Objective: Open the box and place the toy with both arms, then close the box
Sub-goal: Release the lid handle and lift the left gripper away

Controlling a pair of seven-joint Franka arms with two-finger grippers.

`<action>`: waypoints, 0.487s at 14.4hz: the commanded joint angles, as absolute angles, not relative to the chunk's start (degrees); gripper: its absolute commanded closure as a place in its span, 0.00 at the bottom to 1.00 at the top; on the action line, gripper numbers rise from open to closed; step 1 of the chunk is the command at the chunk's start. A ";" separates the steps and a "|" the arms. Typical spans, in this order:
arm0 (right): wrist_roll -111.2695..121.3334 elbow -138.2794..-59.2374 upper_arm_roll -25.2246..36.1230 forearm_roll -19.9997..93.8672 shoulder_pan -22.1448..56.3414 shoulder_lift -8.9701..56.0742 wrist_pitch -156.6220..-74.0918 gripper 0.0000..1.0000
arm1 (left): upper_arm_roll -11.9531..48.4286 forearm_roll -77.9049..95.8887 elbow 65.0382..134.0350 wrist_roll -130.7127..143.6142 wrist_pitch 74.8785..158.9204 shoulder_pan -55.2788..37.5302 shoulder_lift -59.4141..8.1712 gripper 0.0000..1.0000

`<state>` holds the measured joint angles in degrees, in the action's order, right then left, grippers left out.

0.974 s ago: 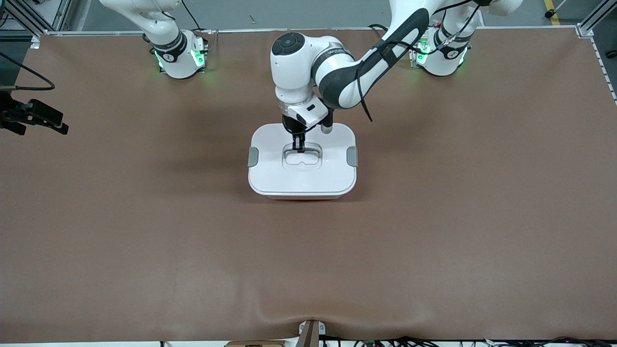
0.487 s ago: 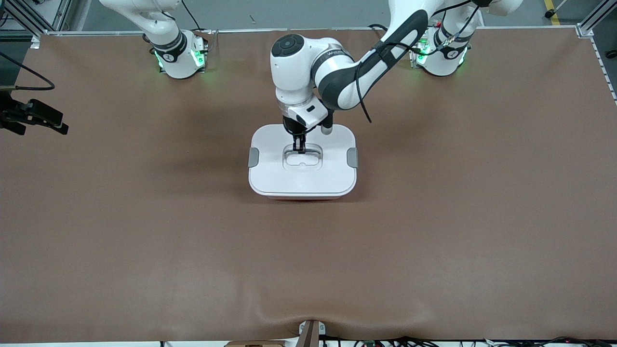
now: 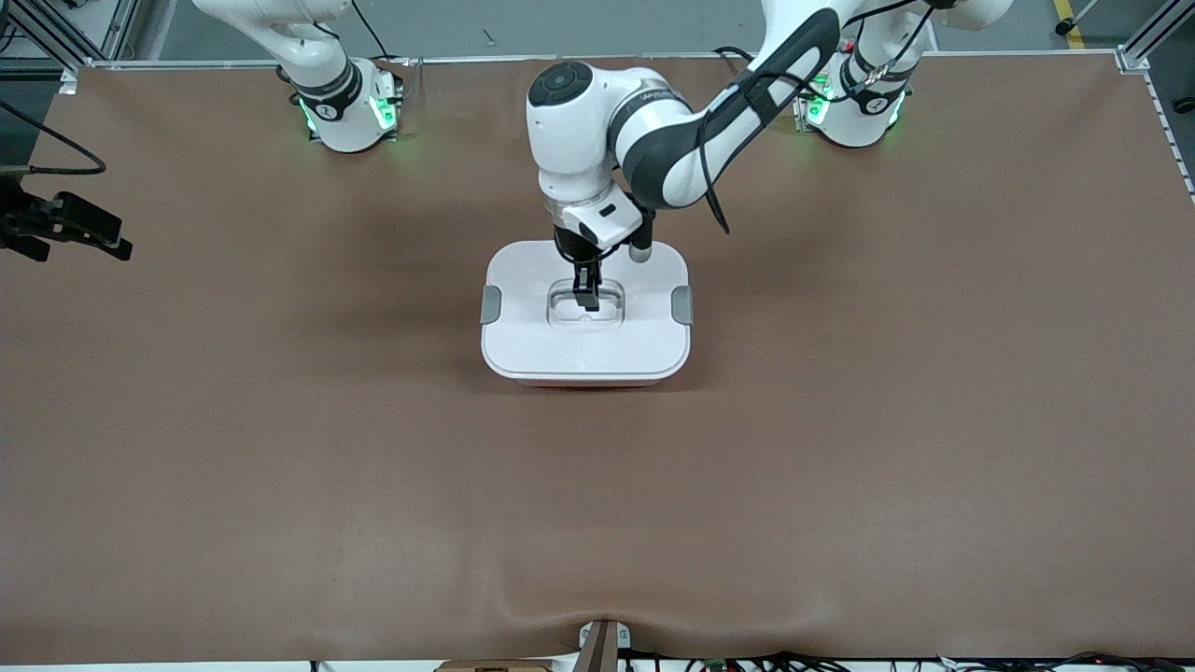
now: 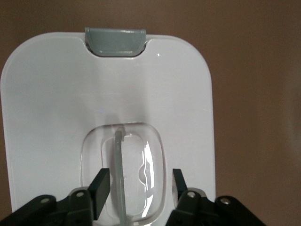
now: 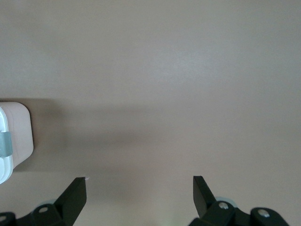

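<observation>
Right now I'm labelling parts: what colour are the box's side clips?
Grey; the clip on the white box shows best in the left wrist view.

The box [image 3: 585, 313] has a glossy white plastic lid [image 4: 108, 94]; the brown table [image 3: 280, 420] looks matt.

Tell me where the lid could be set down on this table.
Bare table spreads wide between the box and the front camera's edge, and toward either arm's end. It is crowded only over the lid, where the left gripper, fingers open, straddles the handle. The right gripper waits open over bare table.
</observation>
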<state>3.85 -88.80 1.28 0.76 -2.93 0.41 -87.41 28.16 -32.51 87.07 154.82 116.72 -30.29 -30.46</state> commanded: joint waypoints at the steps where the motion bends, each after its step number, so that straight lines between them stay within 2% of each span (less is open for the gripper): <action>1: 2.90 -88.68 1.23 0.79 -2.72 -0.44 -86.75 0.00 | 28.74 -29.11 87.80 149.80 114.08 -27.43 -25.33 0.00; 7: 3.08 -87.63 1.41 0.79 -2.99 -0.44 -86.66 0.00 | 28.74 -17.68 87.80 125.81 110.13 -19.08 -16.54 0.00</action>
